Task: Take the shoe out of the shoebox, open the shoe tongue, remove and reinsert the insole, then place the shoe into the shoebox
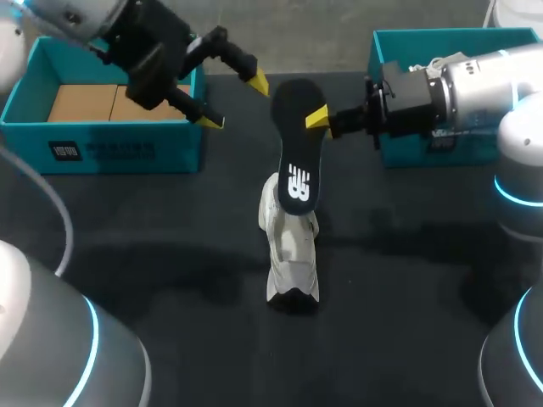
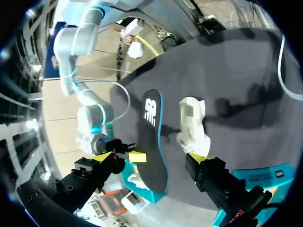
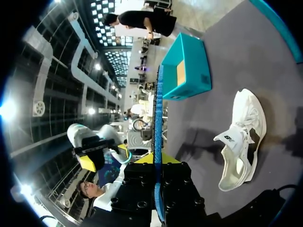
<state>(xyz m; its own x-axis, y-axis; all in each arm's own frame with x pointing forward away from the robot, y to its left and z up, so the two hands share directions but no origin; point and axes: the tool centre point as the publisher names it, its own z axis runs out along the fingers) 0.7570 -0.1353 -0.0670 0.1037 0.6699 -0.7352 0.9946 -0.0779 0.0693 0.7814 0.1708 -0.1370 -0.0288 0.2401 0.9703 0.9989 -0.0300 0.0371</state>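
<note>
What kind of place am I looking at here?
Probably a robotics lab workbench: a black table bearing a teal shoebox with cardboard inside and a white sneaker, while the right end effector grips a black insole.

You have one white shoe (image 1: pixel 291 250) on the table (image 1: pixel 170 254), and one black insole (image 1: pixel 297 144). Count two teal boxes: a far-left box (image 1: pixel 110 140) and a far-right box (image 1: pixel 407 41). Two arms come in, the left arm (image 1: pixel 68 21) and the right arm (image 1: pixel 484 85). Each carries one gripper, so two in all: the left gripper (image 1: pixel 236 102) and the right gripper (image 1: pixel 310 119).
</note>
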